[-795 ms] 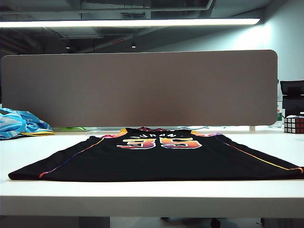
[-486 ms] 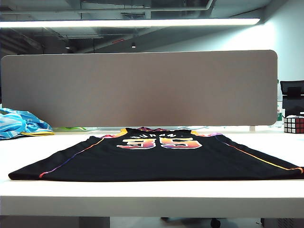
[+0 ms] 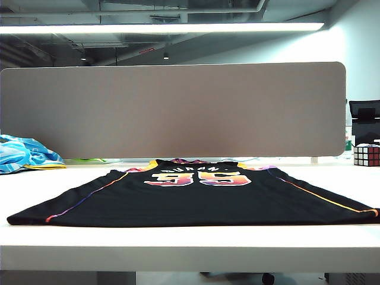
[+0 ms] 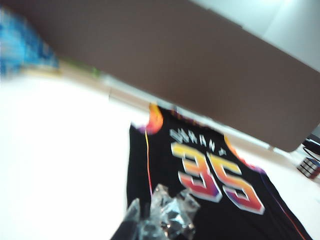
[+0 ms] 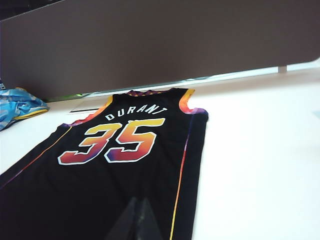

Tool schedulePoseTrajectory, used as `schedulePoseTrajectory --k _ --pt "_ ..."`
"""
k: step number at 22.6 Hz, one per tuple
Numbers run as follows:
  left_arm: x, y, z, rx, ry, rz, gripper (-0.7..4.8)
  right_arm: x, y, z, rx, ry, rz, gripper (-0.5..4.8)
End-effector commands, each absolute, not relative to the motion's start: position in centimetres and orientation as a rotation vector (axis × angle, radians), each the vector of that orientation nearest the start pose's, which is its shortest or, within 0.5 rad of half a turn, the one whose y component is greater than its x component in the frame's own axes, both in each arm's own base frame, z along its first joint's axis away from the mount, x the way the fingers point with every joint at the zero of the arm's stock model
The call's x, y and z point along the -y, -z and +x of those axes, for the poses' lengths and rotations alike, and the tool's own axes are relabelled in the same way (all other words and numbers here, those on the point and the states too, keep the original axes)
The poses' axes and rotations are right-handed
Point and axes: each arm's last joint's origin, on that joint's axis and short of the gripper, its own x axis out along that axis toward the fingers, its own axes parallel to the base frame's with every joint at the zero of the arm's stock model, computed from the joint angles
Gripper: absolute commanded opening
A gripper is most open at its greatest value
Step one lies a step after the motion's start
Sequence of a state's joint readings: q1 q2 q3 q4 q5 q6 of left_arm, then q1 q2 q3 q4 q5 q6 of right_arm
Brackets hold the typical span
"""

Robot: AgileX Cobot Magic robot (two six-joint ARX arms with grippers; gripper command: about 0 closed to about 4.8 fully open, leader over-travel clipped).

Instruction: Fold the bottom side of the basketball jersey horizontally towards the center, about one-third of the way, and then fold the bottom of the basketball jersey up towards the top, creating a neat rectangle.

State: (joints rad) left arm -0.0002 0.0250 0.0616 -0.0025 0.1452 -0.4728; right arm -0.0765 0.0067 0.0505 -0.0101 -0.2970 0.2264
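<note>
The basketball jersey [image 3: 196,202] lies flat on the white table [image 3: 190,243], black with a gradient 35 and white lettering, its hem along the table's front edge. Neither gripper shows in the exterior view. In the left wrist view my left gripper [image 4: 162,202] hovers over the jersey [image 4: 210,170] near its orange side stripe. Its tape-wrapped fingertips are blurred, close together and hold nothing. In the right wrist view my right gripper [image 5: 140,205] is shut and empty above the jersey [image 5: 125,165], close to the other side stripe.
A light blue patterned cloth [image 3: 24,153] is bunched at the table's far left. A Rubik's cube [image 3: 366,155] stands at the far right. A grey partition [image 3: 172,110] runs along the table's back edge. Bare white table flanks the jersey.
The whole exterior picture has shifted a few pixels to the left. The jersey lies as before, and no gripper has come into that view.
</note>
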Motion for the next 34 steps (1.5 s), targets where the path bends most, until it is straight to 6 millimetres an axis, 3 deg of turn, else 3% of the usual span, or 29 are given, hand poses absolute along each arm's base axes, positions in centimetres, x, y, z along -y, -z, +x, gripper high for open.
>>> schedulePoseTrajectory --k 1,4,6,11,16,20,25,28,30,34 --pt "0.6 -18.2 10.0 -0.140 0.169 -0.525 -0.05 0.2 -19.6 9.1 -0.054 -0.069 0.299 -0.09" --pt "0.6 -18.7 11.0 -0.235 0.176 -0.545 -0.05 0.3 -20.8 9.5 -0.105 -0.032 0.331 -0.09" --pt "0.8 -18.8 12.7 -0.373 0.202 -0.565 -0.05 0.3 -21.9 11.2 -0.241 -0.053 0.348 -0.09" --pt "1.0 -19.2 16.1 -0.536 0.243 -0.548 -0.05 0.1 -23.0 15.1 -0.473 -0.205 0.343 -0.09" --pt "1.2 -19.2 19.6 -0.668 0.294 -0.535 -0.05 0.2 -23.2 19.0 -0.700 -0.244 0.372 -0.08" --pt "1.5 -18.1 23.0 -0.803 0.406 -0.571 -0.05 0.4 -22.3 22.3 -0.907 -0.268 0.353 -0.08" --pt "1.6 -16.8 24.1 -0.873 0.453 -0.589 -0.04 0.5 -21.1 23.3 -1.036 -0.272 0.343 0.02" --pt "1.4 -16.3 24.2 -0.885 0.455 -0.552 -0.05 0.5 -20.2 23.7 -1.073 -0.282 0.330 0.92" --pt "1.2 -16.2 24.1 -0.895 0.419 -0.539 -0.01 0.5 -20.0 23.8 -1.082 -0.281 0.332 1.17" --pt "0.6 -16.5 24.2 -0.929 0.357 -0.478 0.98 0.9 -19.5 24.1 -1.098 -0.267 0.346 1.17"
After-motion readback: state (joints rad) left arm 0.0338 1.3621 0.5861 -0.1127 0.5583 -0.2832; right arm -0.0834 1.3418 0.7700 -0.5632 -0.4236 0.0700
